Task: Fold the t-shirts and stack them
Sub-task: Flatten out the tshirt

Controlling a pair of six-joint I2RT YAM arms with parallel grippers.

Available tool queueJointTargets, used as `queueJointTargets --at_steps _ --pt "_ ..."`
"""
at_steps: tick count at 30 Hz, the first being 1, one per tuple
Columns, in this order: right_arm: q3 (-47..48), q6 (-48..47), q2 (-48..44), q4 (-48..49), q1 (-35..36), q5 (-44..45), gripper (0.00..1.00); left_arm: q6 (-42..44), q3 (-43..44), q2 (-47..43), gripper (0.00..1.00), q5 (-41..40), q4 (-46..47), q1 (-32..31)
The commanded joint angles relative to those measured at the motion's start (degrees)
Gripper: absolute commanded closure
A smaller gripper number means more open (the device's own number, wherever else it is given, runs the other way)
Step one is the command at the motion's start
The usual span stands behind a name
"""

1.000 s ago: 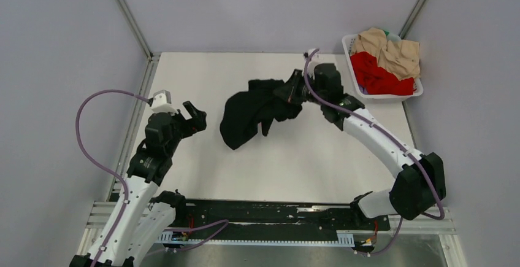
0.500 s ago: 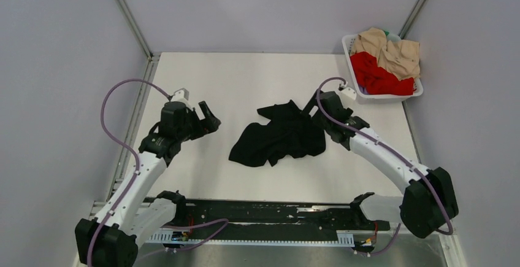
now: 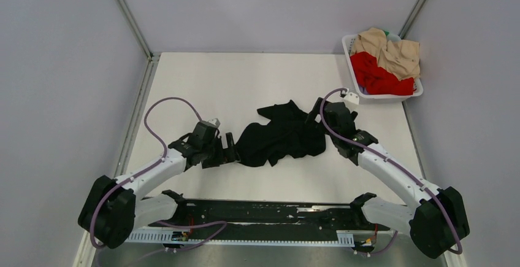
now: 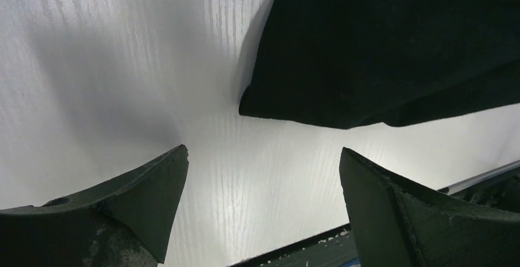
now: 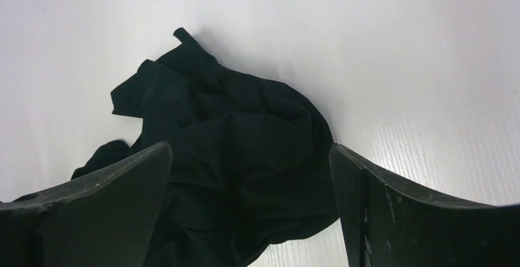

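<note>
A: Shirts first. Where do they lie?

B: The black t-shirt [image 3: 281, 133] is a crumpled heap on the table [image 3: 202, 83], about midway between the left and right edges and nearer the near edge than the far one. Its folds lie over one another, and one narrow tip of cloth pokes out toward the far edge. The red t-shirt [image 3: 377, 77] and the beige t-shirt [image 3: 392, 52] are piled in the white basket [image 3: 351, 64] at the far right corner, with the beige on the far side and the red on the near side.

A: And the pincers?

B: The left gripper [image 3: 228, 148] sits low at the heap's left edge with its fingers spread. Its wrist view shows bare table between them, and the shirt's edge lies just past the tips, untouched. The right gripper [image 3: 316, 110] is at the heap's right side, also spread wide and holding nothing. In its wrist view black cloth fills the gap between the fingers, but I cannot tell whether the tips touch it.

A: What else is around them?

B: The basket stands just beyond the right arm, well apart from the heap. A purple cable [image 3: 156, 116] loops up from the left arm over the table's left part. A black rail [image 3: 270, 215] runs along the near edge, behind both grippers.
</note>
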Motion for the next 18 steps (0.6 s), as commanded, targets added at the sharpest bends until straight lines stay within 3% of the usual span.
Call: queueJointTargets --at_steps 1,9,13,18 --pt "-1.1 -2.6 -0.5 4.6 -0.2 -1.9 0.00 -2.3 2.3 5.0 0.00 -2.1 6.3 -2.4" --pt "-2.9 -1.6 -0.4 4.6 -0.7 -2.2 0.00 -1.5 9.3 19.1 0.02 -7.0 6.3 -7.5" --pt "-3.4 -2.0 -0.1 4.6 -0.8 -2.5 0.00 -2.2 11.4 24.3 0.15 -9.3 7.2 -8.0" --pt "-3.5 -3.0 -0.3 4.6 -1.1 -2.1 0.00 -1.6 14.8 29.6 0.43 -12.8 4.6 -8.0"
